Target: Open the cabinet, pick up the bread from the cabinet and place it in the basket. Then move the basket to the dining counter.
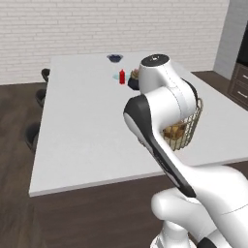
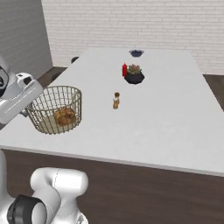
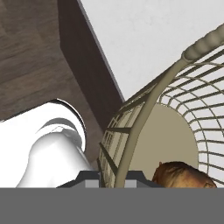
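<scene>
The tan wire basket [image 2: 56, 109] sits low over the near left corner of the white dining counter [image 2: 166, 122]; whether it touches the top I cannot tell. The golden-brown bread [image 2: 65, 116] lies inside it. My gripper [image 2: 29, 109] is shut on the basket's left rim; in the hand view the gripper [image 3: 113, 177] has the rim wire between its fingertips, with the bread [image 3: 183, 173] just beyond. From the left base view my arm covers much of the basket [image 1: 190, 127], and the bread [image 1: 174, 131] shows through the wires. The cabinet is at the right edge of that view.
On the counter [image 1: 87, 135] beyond the basket stand a small brown shaker [image 2: 116, 100], a red bottle [image 2: 124, 70], a potted plant [image 2: 134, 74] and a dark bowl [image 2: 136, 53]. Dark stools [image 1: 41, 97] line its left side. Dark brown drawers [image 1: 240, 82] are at the right.
</scene>
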